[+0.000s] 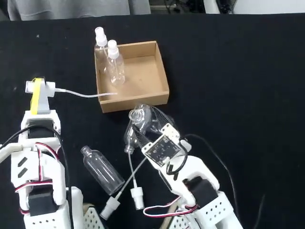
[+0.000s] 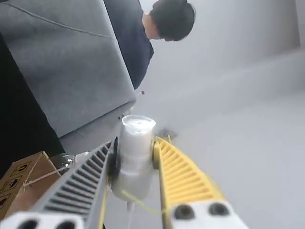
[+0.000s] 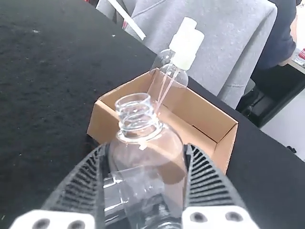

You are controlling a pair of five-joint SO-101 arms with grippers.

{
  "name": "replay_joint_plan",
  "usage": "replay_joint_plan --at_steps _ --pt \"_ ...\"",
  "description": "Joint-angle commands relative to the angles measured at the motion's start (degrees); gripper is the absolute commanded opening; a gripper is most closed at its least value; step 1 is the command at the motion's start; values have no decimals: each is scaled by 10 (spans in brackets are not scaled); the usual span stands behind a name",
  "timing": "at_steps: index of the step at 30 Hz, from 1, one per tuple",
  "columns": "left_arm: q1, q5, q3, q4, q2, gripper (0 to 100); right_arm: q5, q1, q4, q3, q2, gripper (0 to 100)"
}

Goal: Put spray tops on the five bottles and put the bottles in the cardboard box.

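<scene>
The cardboard box [image 1: 143,98] stands at the table's middle back, with two capped clear bottles [image 1: 115,64] upright in its left part. My right gripper [image 1: 144,125] is just in front of the box, shut on an open-necked clear bottle [image 3: 138,143] that points up. My left gripper [image 1: 38,89] is left of the box, shut on a white spray top [image 2: 136,152]; its thin tube [image 1: 81,94] reaches to the box's front-left corner. Another uncapped bottle [image 1: 101,169] lies on the table between the arms.
Two loose spray tops [image 1: 137,196] [image 1: 110,208] with long tubes lie near the front edge between the arm bases. The black table [image 1: 238,71] spreads out to the right of the box. A seated person shows behind the far edge.
</scene>
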Motion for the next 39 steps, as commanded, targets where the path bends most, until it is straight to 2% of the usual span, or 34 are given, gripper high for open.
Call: replay_joint_plan --at_steps 1,7,15,22,29,39 --pt "24 -10 -58 13 -5 29 7 -8 -18 -2 -57 74" --pt "38 -13 -131 114 -5 29 5 -8 -18 -2 -57 74" --pt "38 -13 -143 161 -5 29 7 -9 -21 -2 -57 74" --pt "39 -14 -138 168 -5 29 7 -9 -33 -2 -56 74" --pt "85 -37 -125 176 -5 29 7 -9 -32 -2 -56 74" --pt "87 -38 -102 173 -5 29 7 -9 -30 -2 -55 74"
